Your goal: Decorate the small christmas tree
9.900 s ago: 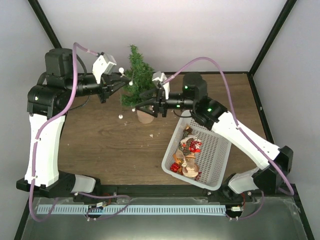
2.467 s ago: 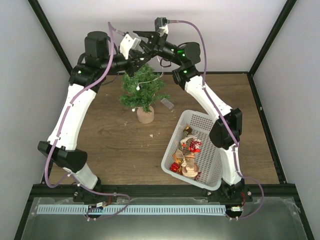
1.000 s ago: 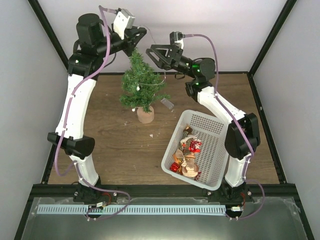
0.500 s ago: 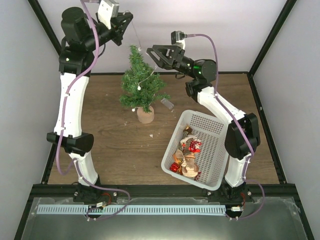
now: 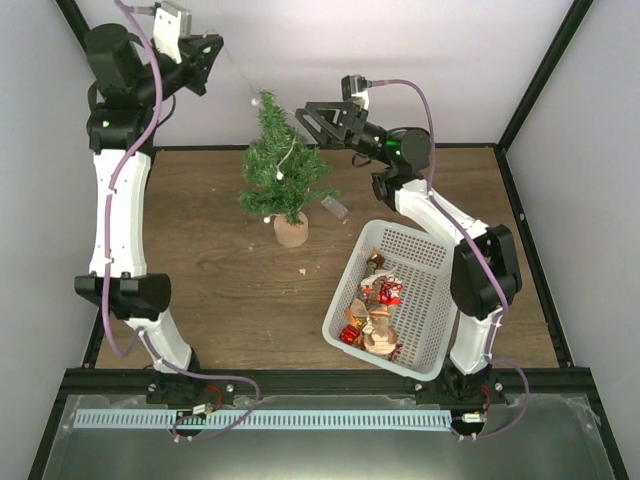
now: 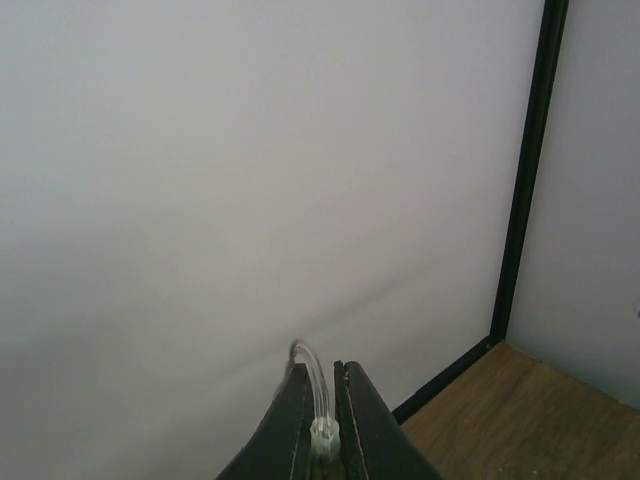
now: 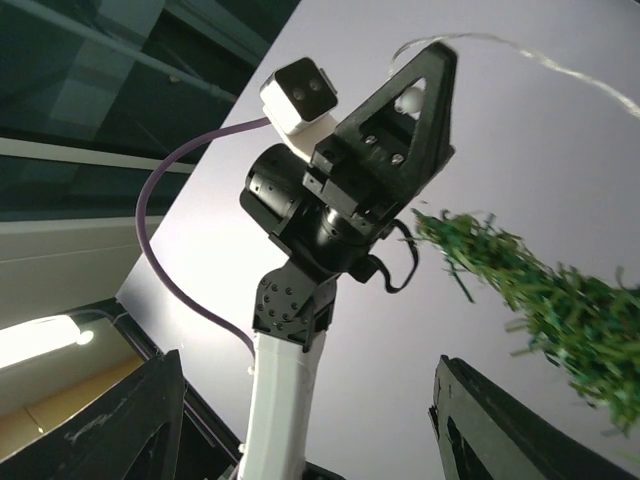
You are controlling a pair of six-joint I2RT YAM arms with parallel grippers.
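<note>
Beaded string [image 5: 289,153] partly drapes the small christmas tree [image 5: 283,185]; left gripper [image 5: 211,43], 11 o'clock, clamps its end. Right gripper [image 5: 304,115], 1 o'clock, stands open and empty. Ornaments [image 5: 375,315], 5 o'clock, await hanging.

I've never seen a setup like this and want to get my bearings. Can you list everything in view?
small christmas tree: one, dark green, tan base, far side of table
clear string: one, white beads, runs from the tree to the left gripper
basket: one, white, right of tree
ornaments: several, red and gold, in basket
small clear piece: one, on table beside tree
table: one, brown wood
left gripper: shut on clear string, raised
right gripper: open, near treetop
</note>
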